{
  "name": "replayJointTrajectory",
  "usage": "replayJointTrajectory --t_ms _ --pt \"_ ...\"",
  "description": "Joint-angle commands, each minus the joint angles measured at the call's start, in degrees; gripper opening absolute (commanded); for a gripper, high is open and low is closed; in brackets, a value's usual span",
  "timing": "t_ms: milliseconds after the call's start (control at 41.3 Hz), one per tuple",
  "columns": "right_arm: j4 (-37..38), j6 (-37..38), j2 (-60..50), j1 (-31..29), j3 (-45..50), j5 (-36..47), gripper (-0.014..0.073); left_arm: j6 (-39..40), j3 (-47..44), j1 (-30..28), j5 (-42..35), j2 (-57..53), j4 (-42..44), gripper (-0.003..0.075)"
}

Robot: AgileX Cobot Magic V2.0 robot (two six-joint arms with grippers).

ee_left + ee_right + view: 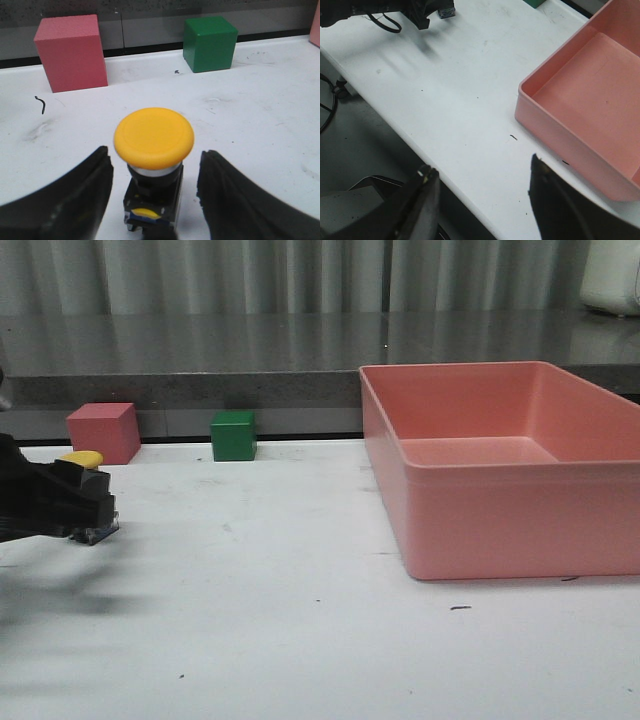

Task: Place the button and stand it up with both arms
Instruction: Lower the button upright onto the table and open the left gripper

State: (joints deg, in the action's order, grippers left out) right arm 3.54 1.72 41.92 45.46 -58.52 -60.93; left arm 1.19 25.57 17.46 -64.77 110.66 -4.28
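Observation:
The button point(153, 137) has a yellow domed cap on a black body with a clear-bluish base. It stands on the white table point(300, 590) at the far left, its cap point(80, 457) showing above the gripper. My left gripper point(155, 152) is open around it, one finger on each side with a gap to the body. In the front view the left gripper point(70, 508) is low over the table. My right gripper point(482, 167) is open and empty over the table's front edge, far from the button point(446, 11).
A red cube point(103, 432) and a green cube point(233, 435) stand at the back of the table behind the button. A large pink bin point(500, 470) fills the right half. A grey ledge runs along the back.

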Motion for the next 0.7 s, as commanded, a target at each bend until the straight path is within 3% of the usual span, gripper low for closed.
replayJointTrajectory --t_ms 0,73,412,533,678 --pt "0.91 -0.22 -0.21 -0.23 -1.47 3.34 0.0426 0.45 -0.30 0.31 -6.82 -4.75 -0.18 0.0442" --pt "0.91 -0.22 -0.21 -0.23 -1.47 3.34 0.0426 0.45 -0.57 0.31 -3.68 -7.07 -0.39 0.0447" --pt "0.91 -0.22 -0.21 -0.23 -1.47 3.34 0.0426 0.45 -0.57 0.31 27.51 -24.44 -0.34 0.0442" --pt "0.91 -0.22 -0.21 -0.23 -1.47 3.34 0.0426 0.45 0.23 0.31 42.50 -33.14 -0.34 0.0442" --pt "0.91 -0.22 -0.21 -0.23 -1.47 3.34 0.0426 0.45 5.67 0.31 66.85 -43.40 -0.34 0.0442"
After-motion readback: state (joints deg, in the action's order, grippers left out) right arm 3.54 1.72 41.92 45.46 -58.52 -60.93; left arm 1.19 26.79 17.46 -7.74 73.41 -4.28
